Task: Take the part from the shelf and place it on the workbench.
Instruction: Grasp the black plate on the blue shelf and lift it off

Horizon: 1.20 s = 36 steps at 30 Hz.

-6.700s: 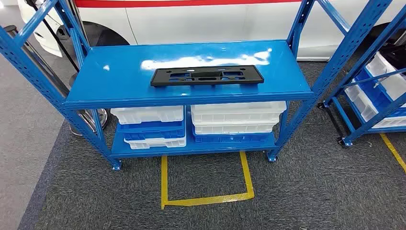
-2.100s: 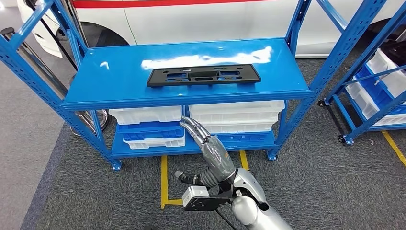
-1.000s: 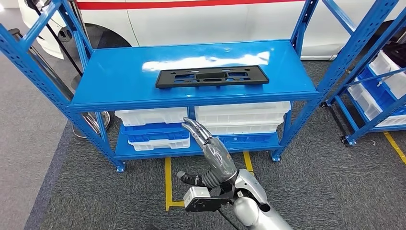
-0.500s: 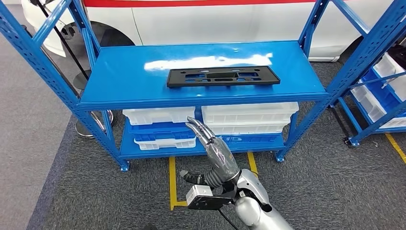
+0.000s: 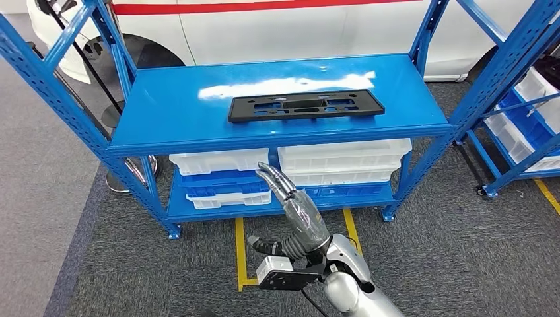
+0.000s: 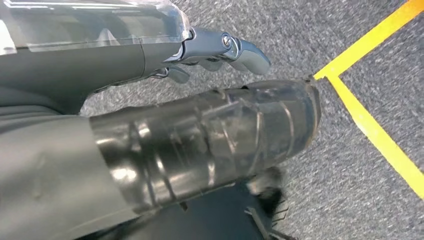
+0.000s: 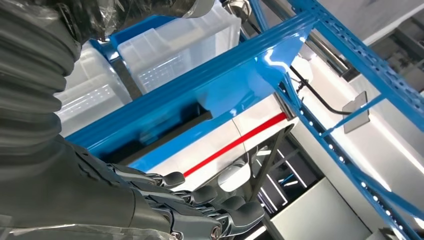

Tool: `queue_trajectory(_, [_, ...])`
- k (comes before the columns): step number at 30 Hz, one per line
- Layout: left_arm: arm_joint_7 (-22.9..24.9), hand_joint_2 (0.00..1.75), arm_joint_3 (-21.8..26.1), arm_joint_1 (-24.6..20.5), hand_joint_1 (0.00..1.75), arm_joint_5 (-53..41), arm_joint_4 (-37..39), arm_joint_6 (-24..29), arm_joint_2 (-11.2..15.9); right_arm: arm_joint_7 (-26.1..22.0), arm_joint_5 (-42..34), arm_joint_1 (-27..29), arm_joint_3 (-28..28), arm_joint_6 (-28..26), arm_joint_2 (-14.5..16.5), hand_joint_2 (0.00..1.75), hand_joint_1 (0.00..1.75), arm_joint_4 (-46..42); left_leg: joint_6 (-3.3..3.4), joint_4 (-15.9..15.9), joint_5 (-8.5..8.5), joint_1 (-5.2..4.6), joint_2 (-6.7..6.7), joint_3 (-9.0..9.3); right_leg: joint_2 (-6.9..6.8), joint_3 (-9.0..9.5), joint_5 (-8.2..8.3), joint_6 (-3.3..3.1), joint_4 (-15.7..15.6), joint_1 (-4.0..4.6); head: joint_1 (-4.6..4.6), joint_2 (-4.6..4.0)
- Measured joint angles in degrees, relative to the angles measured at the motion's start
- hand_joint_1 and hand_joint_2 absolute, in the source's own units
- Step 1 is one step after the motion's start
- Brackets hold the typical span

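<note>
Lying flat on the blue metal shelf's [image 5: 172, 115] top board, the long black slotted plastic part [image 5: 306, 105] sat untouched, while the right robot hand [image 5: 294, 206] hovered below, empty, fingers extended. The left robot hand [image 6: 220, 47] hung empty over grey carpet.

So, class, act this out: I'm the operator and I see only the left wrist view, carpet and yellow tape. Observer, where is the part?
Observer: The part lies flat on the top shelf, with nothing touching it.
Operator: And the right robot hand?
Observer: The right robot hand hovers below the top shelf's edge with its fingers apart, holding nothing.
Operator: What is behind it?
Observer: Stacked white and blue bins on the lower level.
</note>
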Motion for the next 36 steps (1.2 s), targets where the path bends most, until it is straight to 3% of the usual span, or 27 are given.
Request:
queue_trajectory(3, [0.08,0.00,-0.09,0.04,0.00,-0.01,0.01,0.01,0.02,0.01,0.04,0.02,0.00,0.00,0.00,1.75,0.00,-0.04,1.80,-1.10,-0.14,-0.42,-0.20,0.25,0.10,-0.16,0.26,1.30,-0.23,0.16,-0.08,0.00])
queue_trajectory(5, [0.09,0.00,-0.10,0.05,0.00,-0.01,0.01,0.01,0.04,0.02,0.07,0.00,-0.01,-0.01,0.00,1.75,0.00,-0.04,2.98,-1.41,0.15,-0.53,-0.14,0.29,0.08,-0.52,-0.60,1.75,0.70,-0.06,-0.07,0.00])
queue_trajectory(6, [0.09,0.00,-0.10,0.00,0.00,-0.01,0.01,0.01,0.05,0.02,0.08,0.00,-0.02,-0.01,0.00,1.75,0.00,-0.04,3.55,-1.59,0.29,-0.58,-0.09,0.33,0.07,-1.38,-1.92,1.77,2.66,-0.11,-0.07,0.00])
queue_trajectory(9, [0.10,0.00,-0.14,0.00,0.00,-0.01,0.01,0.00,0.06,0.01,0.09,0.23,-0.02,-0.02,-0.06,1.75,0.00,-0.04,4.62,-1.66,0.35,-1.29,0.06,0.22,0.07,-6.44,-7.09,1.34,13.45,0.36,-0.07,0.00])
queue_trajectory(10, [0.10,0.00,-0.15,0.04,0.00,-0.01,0.01,-0.01,0.06,0.02,0.09,0.35,-0.02,-0.02,-0.09,1.75,0.00,-0.04,4.77,-1.64,0.34,-1.61,0.06,0.20,0.08,-7.53,-7.50,1.09,15.68,0.62,-0.06,0.00])
queue_trajectory(11, [0.11,0.00,-0.17,0.05,0.00,-0.02,0.01,-0.01,0.06,0.01,0.09,0.42,-0.02,-0.02,-0.11,1.75,0.00,-0.04,4.88,-1.62,0.32,-1.93,0.01,0.22,0.08,-7.62,-6.80,0.72,15.79,0.89,-0.07,0.00])
queue_trajectory(12, [0.13,0.00,-0.20,0.05,0.00,-0.02,0.01,-0.01,0.06,0.01,0.09,0.46,-0.03,-0.02,-0.13,1.75,0.00,-0.04,4.96,-1.61,0.30,-2.24,-0.05,0.30,0.10,-6.60,-5.15,0.19,13.67,1.20,-0.07,0.00])
queue_trajectory(14, [0.14,0.00,-0.26,0.02,0.00,-0.04,0.01,-0.02,0.01,0.01,0.10,0.44,-0.04,-0.02,-0.13,1.75,0.00,-0.04,5.06,-1.57,0.20,-2.79,-0.14,0.47,0.09,-2.80,-1.67,-1.28,6.02,1.98,-0.11,0.00])
queue_trajectory(16, [0.14,0.00,-0.29,0.00,0.00,-0.05,0.01,-0.03,-0.03,-0.01,0.14,0.44,-0.07,-0.03,-0.13,1.75,0.00,-0.08,4.94,-1.46,0.16,-3.03,-0.12,0.37,0.02,-0.56,-0.36,-2.00,1.10,2.53,-0.14,0.00])
queue_trajectory(18, [0.15,0.00,-0.32,-0.01,0.00,-0.12,0.01,-0.05,-0.03,-0.03,0.18,0.50,-0.12,-0.04,-0.13,1.75,0.00,-0.16,4.60,-1.44,0.20,-3.00,-0.06,0.21,0.03,-0.48,-0.30,-1.95,0.31,2.60,-0.13,0.00])
queue_trajectory(20, [0.18,0.00,-0.34,-0.04,0.00,-0.27,0.04,-0.04,0.01,-0.04,0.19,0.54,-0.17,-0.04,-0.10,1.75,0.00,-0.26,3.99,-0.59,-0.61,-2.98,-0.04,-0.06,-0.05,-0.03,0.09,-2.08,-0.43,2.15,-0.18,0.00])
queue_trajectory(22, [0.22,0.00,-0.35,-0.05,0.00,-0.36,0.08,0.01,0.06,-0.04,0.20,0.54,-0.20,-0.04,-0.02,1.75,0.00,-0.32,3.14,3.86,-3.45,-2.70,-0.04,-1.98,-0.23,0.41,0.44,-2.23,-1.06,1.62,-0.29,0.00])
queue_trajectory(24, [0.52,0.00,-0.36,0.03,0.00,-0.20,0.09,0.28,0.08,-0.04,0.21,0.68,-0.22,-0.04,0.04,1.75,0.00,-0.33,2.32,11.02,-6.66,-1.98,-0.02,-5.35,-0.33,0.36,0.48,-2.30,-1.08,1.43,-0.33,0.00])
queue_trajectory(25, [0.79,0.00,-0.36,0.08,0.00,-0.06,0.09,0.57,0.09,-0.04,0.22,0.81,-0.22,-0.04,0.04,1.75,0.00,-0.33,1.96,13.54,-7.27,-1.59,0.00,-6.59,-0.37,0.33,0.45,-2.26,-1.04,1.34,-0.33,0.00])
queue_trajectory(26, [1.09,0.00,-0.36,0.12,0.00,0.08,0.10,0.90,0.10,-0.04,0.22,0.93,-0.23,-0.04,0.04,1.75,0.00,-0.33,1.62,14.00,-6.75,-1.24,0.01,-6.88,-0.38,0.31,0.39,-2.16,-0.95,1.19,-0.33,0.00])
queue_trajectory(27, [1.35,0.00,-0.36,0.13,0.00,0.18,0.10,1.18,0.12,-0.04,0.23,1.02,-0.24,-0.04,0.04,1.75,0.00,-0.33,1.30,12.36,-5.24,-0.92,0.04,-6.13,-0.37,0.32,0.28,-1.99,-0.80,1.00,-0.33,0.00])
queue_trajectory(29, [1.74,0.00,-0.37,0.08,0.00,0.21,0.11,1.66,0.14,-0.04,0.25,1.07,-0.28,-0.04,0.07,1.75,0.00,-0.33,0.73,4.87,-1.46,-0.45,0.12,-2.49,-0.31,0.35,-0.11,-1.35,-0.30,0.64,-0.34,0.00])
queue_trajectory(30, [1.90,0.00,-0.40,0.03,0.00,0.21,0.12,1.92,0.13,-0.04,0.25,1.07,-0.32,-0.04,0.09,1.75,0.00,-0.33,0.78,1.62,-0.37,-0.43,0.08,-0.92,-0.25,0.28,-0.30,-0.91,-0.02,0.62,-0.35,0.00])
queue_trajectory(31, [2.08,0.00,-0.45,0.01,0.00,0.21,0.12,2.19,0.12,-0.04,0.27,1.07,-0.36,-0.04,0.11,1.75,0.00,-0.33,1.02,-0.41,0.06,-0.48,0.03,0.02,-0.20,0.20,-0.39,-0.47,0.15,0.67,-0.34,0.00])
queue_trajectory(34, [2.47,0.00,-0.71,0.08,0.00,0.18,0.12,2.67,0.12,-0.04,0.33,1.08,-0.40,-0.05,0.13,1.75,0.00,-0.33,2.46,-1.39,0.12,-0.75,-0.09,0.26,-0.16,0.15,-0.27,0.64,-0.03,0.70,-0.33,0.00])
queue_trajectory(36, [2.62,0.00,-0.91,0.04,0.00,0.09,0.12,2.85,0.12,-0.04,0.33,1.10,-0.44,-0.07,0.13,1.75,0.00,-0.34,3.40,-1.81,0.48,-0.71,-0.05,0.36,-0.15,-0.53,-1.59,1.08,1.58,0.51,-0.34,0.00])
